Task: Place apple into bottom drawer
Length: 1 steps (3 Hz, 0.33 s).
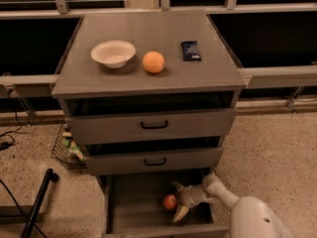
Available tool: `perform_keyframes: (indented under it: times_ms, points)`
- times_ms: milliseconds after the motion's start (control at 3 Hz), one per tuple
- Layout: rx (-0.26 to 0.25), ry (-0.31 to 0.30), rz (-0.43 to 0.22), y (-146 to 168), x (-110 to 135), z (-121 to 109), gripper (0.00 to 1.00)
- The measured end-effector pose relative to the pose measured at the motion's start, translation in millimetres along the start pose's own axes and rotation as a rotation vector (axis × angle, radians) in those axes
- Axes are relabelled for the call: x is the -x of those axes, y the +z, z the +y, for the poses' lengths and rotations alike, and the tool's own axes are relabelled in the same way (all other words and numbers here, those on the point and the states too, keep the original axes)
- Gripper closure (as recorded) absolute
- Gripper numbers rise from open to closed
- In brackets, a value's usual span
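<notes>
The apple, small and red with yellowish patches, lies on the floor of the open bottom drawer, right of its middle. My gripper reaches into that drawer from the right, just right of the apple. Its fingers are spread wider than the apple, one finger behind it and the other below and in front. The apple sits at the fingertips, between them. The arm comes in from the lower right.
On the cabinet top stand a white bowl, an evenly orange fruit and a dark packet. The two upper drawers with black handles stick out slightly. A wire basket and a black pole are at the left.
</notes>
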<state>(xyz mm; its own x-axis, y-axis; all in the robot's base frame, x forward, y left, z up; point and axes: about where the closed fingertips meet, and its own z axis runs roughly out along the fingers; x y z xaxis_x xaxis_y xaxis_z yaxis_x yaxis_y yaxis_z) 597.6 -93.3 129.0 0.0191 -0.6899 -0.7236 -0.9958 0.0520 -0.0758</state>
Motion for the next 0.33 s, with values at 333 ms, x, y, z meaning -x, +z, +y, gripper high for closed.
perform_keyframes:
  times_ms: [333]
  points:
    - [0.000,0.000,0.000,0.0,0.0,0.0,0.00]
